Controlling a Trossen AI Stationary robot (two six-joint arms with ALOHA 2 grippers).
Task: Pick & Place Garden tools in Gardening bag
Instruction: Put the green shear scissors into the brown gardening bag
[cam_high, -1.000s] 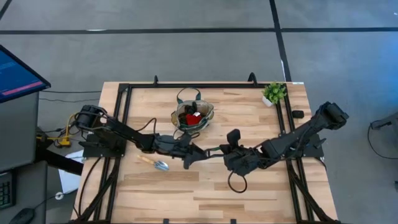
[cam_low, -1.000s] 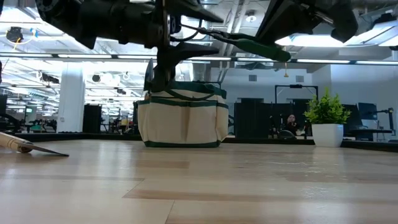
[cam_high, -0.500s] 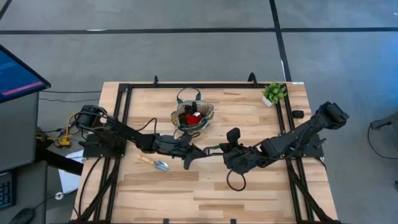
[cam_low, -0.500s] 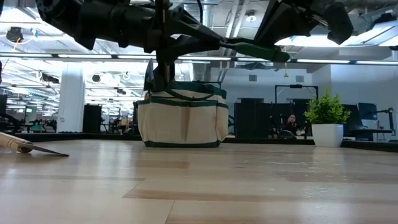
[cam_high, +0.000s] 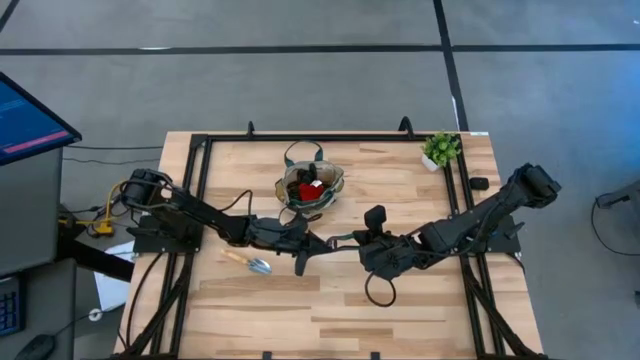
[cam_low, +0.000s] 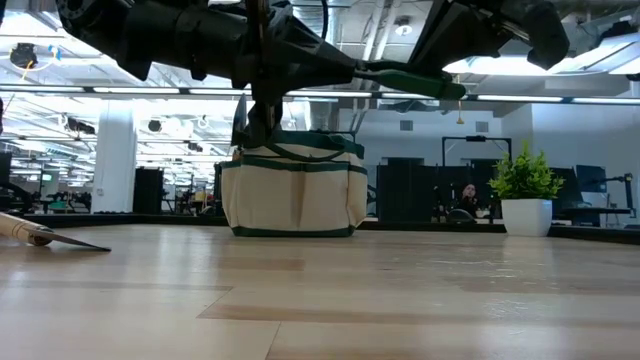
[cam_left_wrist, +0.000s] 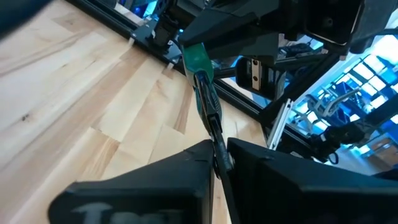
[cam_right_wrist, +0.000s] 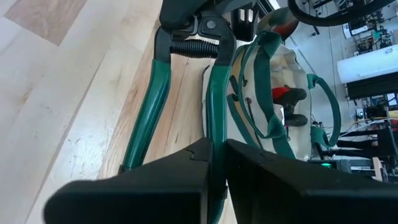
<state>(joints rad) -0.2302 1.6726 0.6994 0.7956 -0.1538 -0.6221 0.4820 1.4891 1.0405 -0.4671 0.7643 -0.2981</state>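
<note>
Above the middle of the bench (cam_high: 400, 320), the green-handled pruners (cam_low: 410, 80) hang level in the air between the two arms — a handover grip, by the look of it. The right tool (cam_right_wrist: 214, 158) is pressed together on one green handle, so the spring and pivot end points away toward the other arm. The left tool (cam_left_wrist: 219, 163) has its fingers pinched on the slim dark blade end, which gives each arm its own end to hold. That shared hold probably lets the left arm carry the pruners to the gardening bag (cam_high: 310, 187), which stands upright at the far middle of the bench with red and dark pieces inside. The silver trowel (cam_high: 247, 261) lies flat on the bench near the left arm, not yet bagged. The potted plant (cam_high: 440, 150) sits at the far right corner, well clear
</note>
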